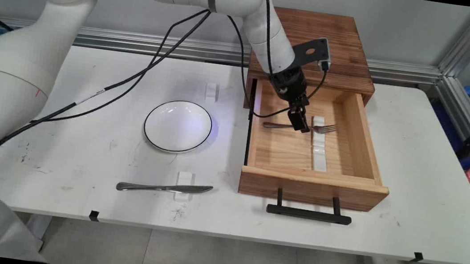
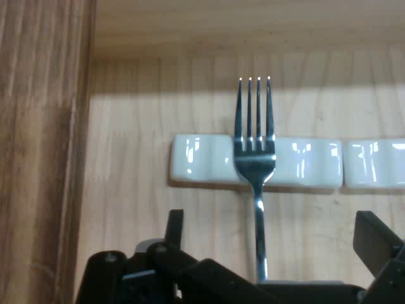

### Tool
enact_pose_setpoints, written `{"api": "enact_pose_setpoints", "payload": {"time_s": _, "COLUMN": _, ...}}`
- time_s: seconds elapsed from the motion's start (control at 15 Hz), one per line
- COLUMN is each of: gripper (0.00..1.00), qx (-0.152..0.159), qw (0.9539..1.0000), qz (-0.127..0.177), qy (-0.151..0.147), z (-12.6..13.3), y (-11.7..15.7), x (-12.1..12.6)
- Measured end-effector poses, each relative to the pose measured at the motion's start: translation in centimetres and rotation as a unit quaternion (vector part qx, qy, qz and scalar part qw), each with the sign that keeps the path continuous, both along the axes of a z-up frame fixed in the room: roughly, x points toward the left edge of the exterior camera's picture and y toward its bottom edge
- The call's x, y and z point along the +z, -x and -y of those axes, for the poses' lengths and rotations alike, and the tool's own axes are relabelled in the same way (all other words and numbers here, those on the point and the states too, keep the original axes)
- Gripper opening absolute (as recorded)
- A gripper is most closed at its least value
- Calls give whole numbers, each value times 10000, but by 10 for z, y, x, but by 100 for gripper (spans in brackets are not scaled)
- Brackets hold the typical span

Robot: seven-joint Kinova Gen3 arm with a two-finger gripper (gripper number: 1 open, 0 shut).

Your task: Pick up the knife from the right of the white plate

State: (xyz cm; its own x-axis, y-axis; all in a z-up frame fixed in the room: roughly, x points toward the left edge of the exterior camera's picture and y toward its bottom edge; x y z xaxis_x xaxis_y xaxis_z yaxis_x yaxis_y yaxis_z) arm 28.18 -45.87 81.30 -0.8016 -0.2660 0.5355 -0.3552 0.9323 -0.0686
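My gripper (image 2: 269, 244) sits in the open drawer (image 1: 362, 134), fingers apart around the fork (image 2: 255, 158) handle. Nothing's lifted; fork's on its white rest (image 2: 202, 161).

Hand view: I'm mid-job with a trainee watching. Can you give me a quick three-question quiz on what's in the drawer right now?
1. True or false: the fork lies inside the open drawer.
2. The fork's tines rest across: A) a white rest; B) a napkin; C) a spoon.
3. Fill in: the hand has its fingers ___, one on either side of the fork's handle.
Key: 1 true; 2 A; 3 open.
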Motion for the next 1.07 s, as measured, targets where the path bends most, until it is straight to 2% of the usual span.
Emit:
{"api": "enact_pose_setpoints", "payload": {"time_s": 0.33, "gripper": 100, "qx": 72, "qw": 9999, "qz": -98, "qy": -56, "z": -8, "y": 1, "x": 14}}
{"api": "enact_pose_setpoints", "payload": {"time_s": 0.73, "gripper": 100, "qx": 167, "qw": 9996, "qz": -218, "qy": -120, "z": -24, "y": 2, "x": 48}}
{"api": "enact_pose_setpoints", "payload": {"time_s": 1.07, "gripper": 100, "qx": 252, "qw": 9993, "qz": -270, "qy": -69, "z": -39, "y": -8, "x": 80}}
